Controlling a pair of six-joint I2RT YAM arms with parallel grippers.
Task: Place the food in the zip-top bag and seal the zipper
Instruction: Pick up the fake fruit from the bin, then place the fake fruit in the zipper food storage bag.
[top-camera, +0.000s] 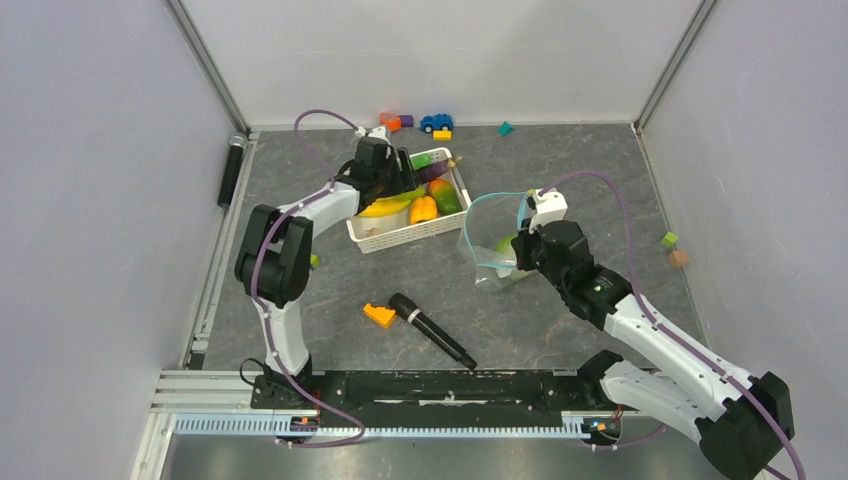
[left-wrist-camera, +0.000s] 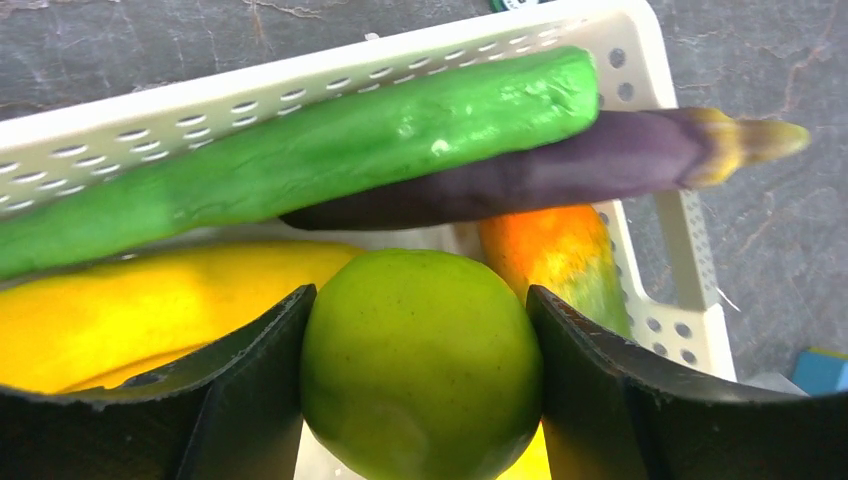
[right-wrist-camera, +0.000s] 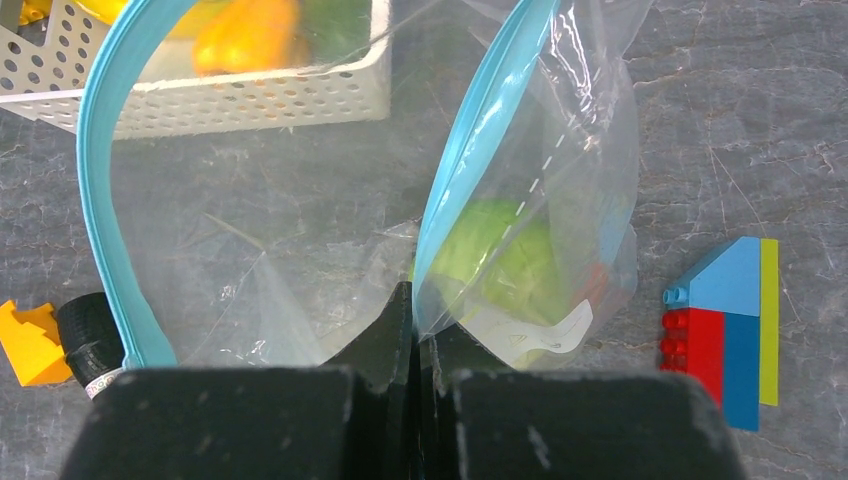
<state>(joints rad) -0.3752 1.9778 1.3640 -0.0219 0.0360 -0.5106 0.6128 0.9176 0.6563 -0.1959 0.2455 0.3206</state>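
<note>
Bag (top-camera: 495, 245) stands open on the desk (top-camera: 560, 170) just right of the white basket (top-camera: 400, 235), with a green cabbage (right-wrist-camera: 505, 260) inside. The right tool (right-wrist-camera: 413, 330) is closed, pinching the blue zipper (right-wrist-camera: 100, 200) edge. The left tool (left-wrist-camera: 418, 295) is in the basket, fingers pressed on both sides of the green pear (left-wrist-camera: 420, 380), beside the banana (left-wrist-camera: 130, 310), cucumber (left-wrist-camera: 300, 160), eggplant (left-wrist-camera: 520, 175) and pepper (left-wrist-camera: 555, 255).

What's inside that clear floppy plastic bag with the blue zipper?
One pale green toy cabbage shows through the clear plastic bag. Crumpled folds and the right pincer hide part of the bag, so anything else there cannot be seen.
</note>
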